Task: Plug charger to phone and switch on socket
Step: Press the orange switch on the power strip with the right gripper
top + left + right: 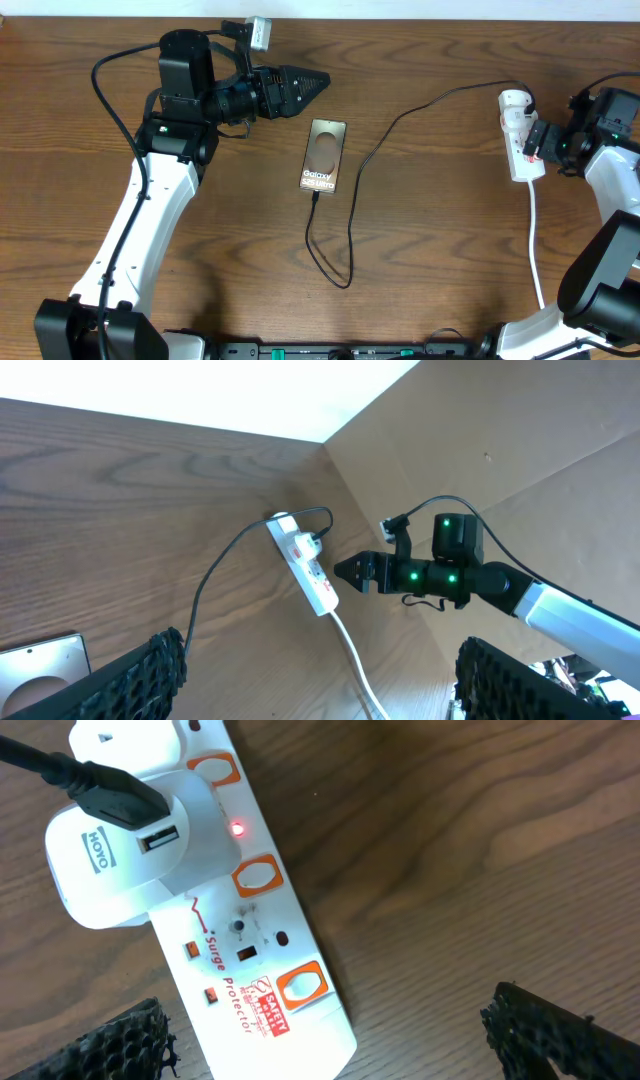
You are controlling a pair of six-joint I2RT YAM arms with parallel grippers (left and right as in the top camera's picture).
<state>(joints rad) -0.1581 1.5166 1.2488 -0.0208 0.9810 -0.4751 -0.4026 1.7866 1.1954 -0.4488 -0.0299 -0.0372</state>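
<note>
The phone point(325, 155) lies face up mid-table, and its corner shows in the left wrist view point(40, 665). The black charger cable point(350, 215) meets the phone's near edge, loops toward me, then runs to the white socket point(520, 130) at the right. In the right wrist view the socket point(250, 950) carries a white adapter point(120, 850) with the black plug in it, and a small red light point(238, 828) glows. My left gripper point(315, 82) is open and empty behind the phone. My right gripper point(537, 140) is open over the socket's end, its fingers on either side point(325, 1015).
The socket's white cord point(537, 240) runs toward the front edge at the right. The left wrist view shows the socket point(305, 565), the white cord point(355, 655) and the right arm point(440, 570) across the table. A wall stands beyond the far edge.
</note>
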